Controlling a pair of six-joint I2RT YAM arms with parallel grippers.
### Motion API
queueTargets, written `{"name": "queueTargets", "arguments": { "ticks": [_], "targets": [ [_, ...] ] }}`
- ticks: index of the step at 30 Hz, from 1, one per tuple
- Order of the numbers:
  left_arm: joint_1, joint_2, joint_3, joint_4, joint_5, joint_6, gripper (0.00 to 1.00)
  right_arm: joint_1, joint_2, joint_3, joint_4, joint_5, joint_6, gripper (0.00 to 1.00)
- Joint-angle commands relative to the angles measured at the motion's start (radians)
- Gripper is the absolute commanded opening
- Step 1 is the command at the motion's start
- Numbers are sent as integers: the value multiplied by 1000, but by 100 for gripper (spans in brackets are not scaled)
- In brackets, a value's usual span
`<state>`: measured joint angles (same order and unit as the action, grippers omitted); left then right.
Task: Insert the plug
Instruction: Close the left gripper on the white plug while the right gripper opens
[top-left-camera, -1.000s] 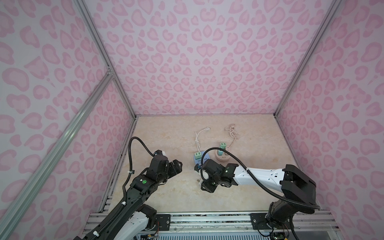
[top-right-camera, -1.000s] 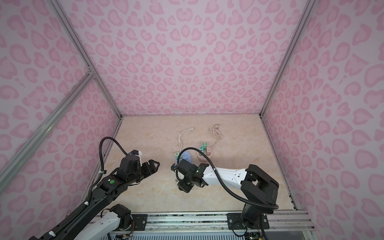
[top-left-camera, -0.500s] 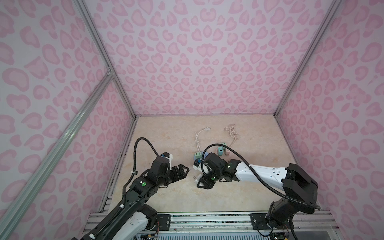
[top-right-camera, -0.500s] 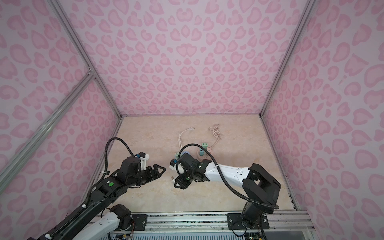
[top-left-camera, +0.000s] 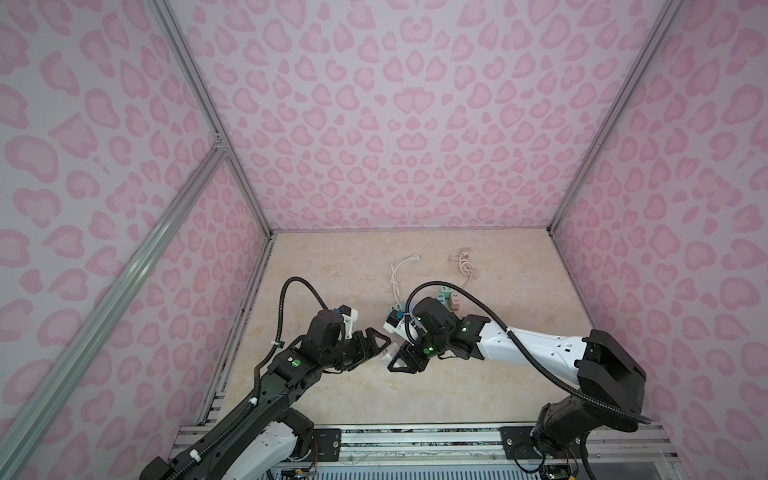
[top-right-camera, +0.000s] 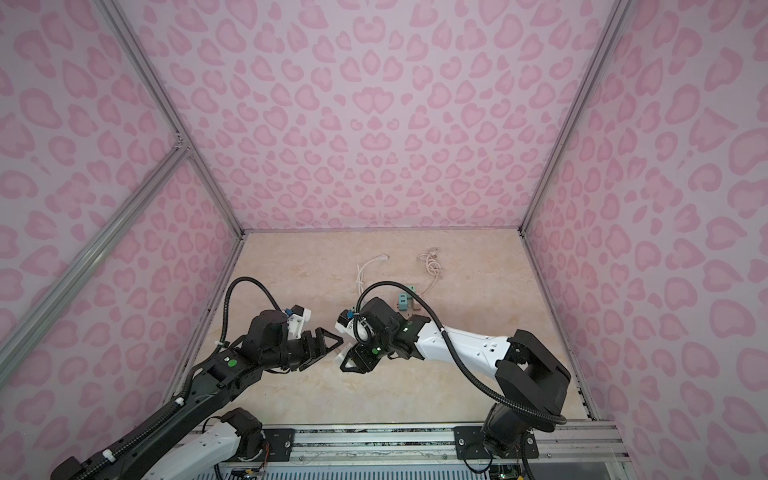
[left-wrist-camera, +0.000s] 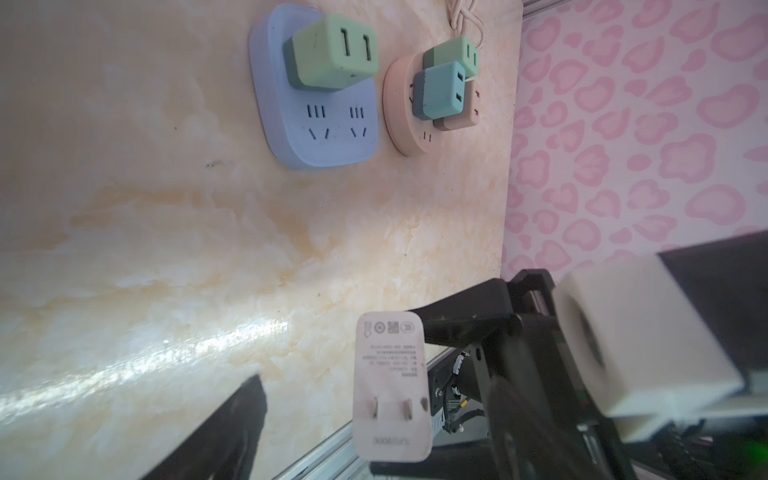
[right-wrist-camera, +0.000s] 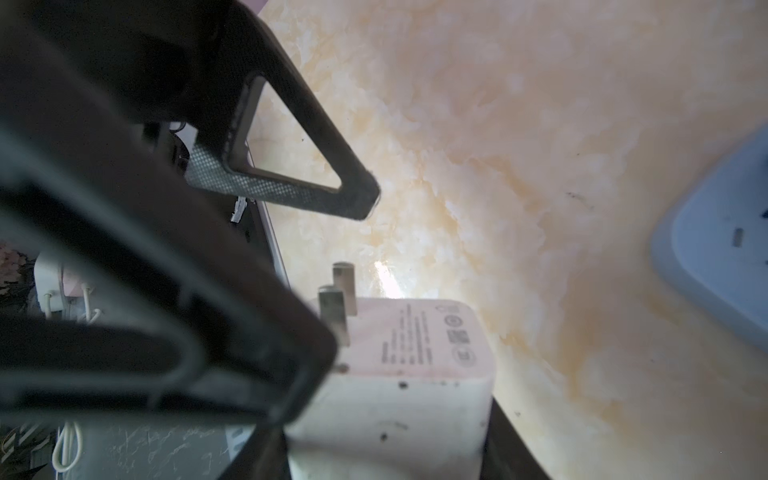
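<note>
Looks like a handover/regrasp step. Your right gripper (top-left-camera: 397, 358) is clamped on the white plug (left-wrist-camera: 390, 374), apparently off the table, its 2 prongs facing the left gripper (top-left-camera: 379, 347). The left jaws are spread, just beside the plug, no contact visible. The blue power strip (left-wrist-camera: 320, 124) has free sockets. Next, close left squarely on the plug body, clear of the prongs, before right lets go.

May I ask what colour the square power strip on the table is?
Pale blue; the power strip shows best in the left wrist view.
</note>
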<state>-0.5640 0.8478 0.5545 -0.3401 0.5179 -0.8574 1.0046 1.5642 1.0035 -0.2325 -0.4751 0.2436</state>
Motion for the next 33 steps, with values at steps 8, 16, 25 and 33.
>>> {"name": "queueTargets", "arguments": {
  "ticks": [8,16,25,33],
  "targets": [
    [-32,52,20,64,37,-18,75,-4,6,52,-7,30,2,0],
    [-45,83,18,115,33,-39,57,2,23,64,19,41,19,0],
    [-46,117,22,111,-8,-34,3,3,55,87,48,44,53,0],
    [-46,105,20,102,-52,-51,3,-2,80,104,46,57,64,7]
  ]
}}
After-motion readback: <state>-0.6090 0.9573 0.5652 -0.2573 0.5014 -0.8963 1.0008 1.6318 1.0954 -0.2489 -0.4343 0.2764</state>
